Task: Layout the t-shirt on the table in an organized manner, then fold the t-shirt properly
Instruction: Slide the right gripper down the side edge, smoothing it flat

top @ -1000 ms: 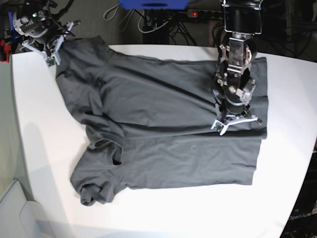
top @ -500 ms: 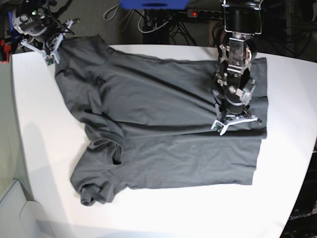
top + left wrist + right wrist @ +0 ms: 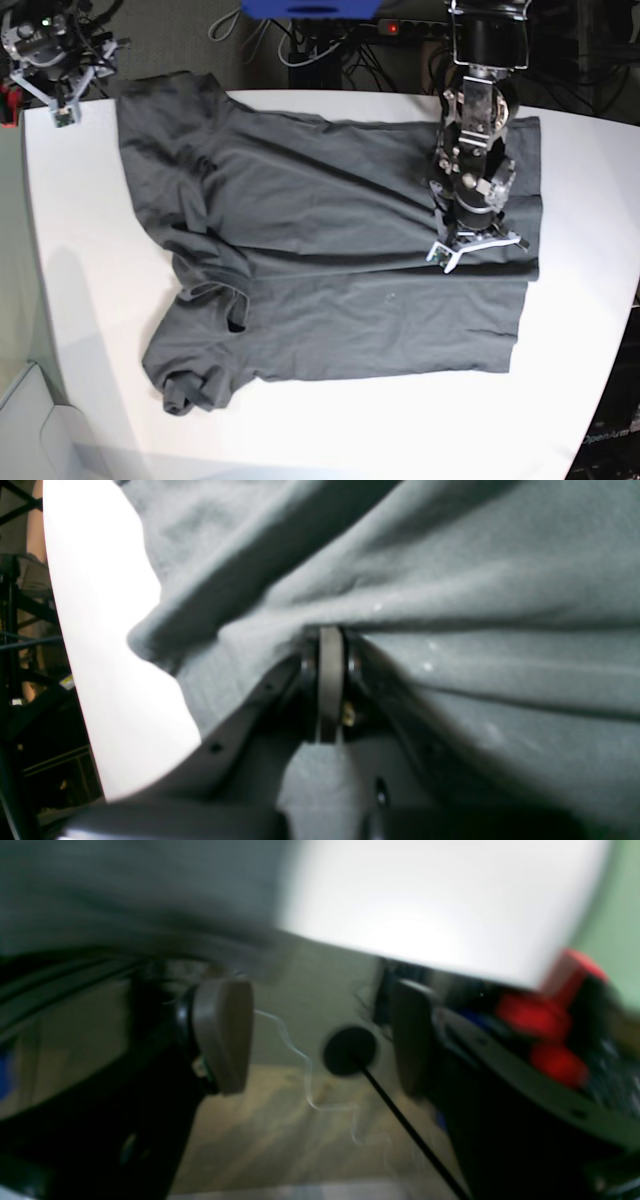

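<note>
Charcoal-grey cloth of the t-shirt [image 3: 330, 250] is spread across the white table [image 3: 90, 300], one sleeve bunched near the front edge. A fold near the hem is pinched by the left gripper [image 3: 476, 250], its jaws closed tight. The right gripper [image 3: 320, 1050] is held wide apart, empty, off the table's far corner.

Plain dark charcoal-grey thin cloth t-shirt [image 3: 330, 250]: uniform colour, no print pattern visible; a few tiny pale specks on the fabric in the left wrist view. Large smooth white tabletop [image 3: 100, 300]: plain, unpatterned. Left gripper [image 3: 330, 645]: black frame, mid-grey pads. Right gripper [image 3: 320, 1045]: black frame, grey-brown pads. Blurred red parts [image 3: 545, 1025] beside it. Floor [image 3: 280, 1130] below: tan, with a black cable crossing.
</note>
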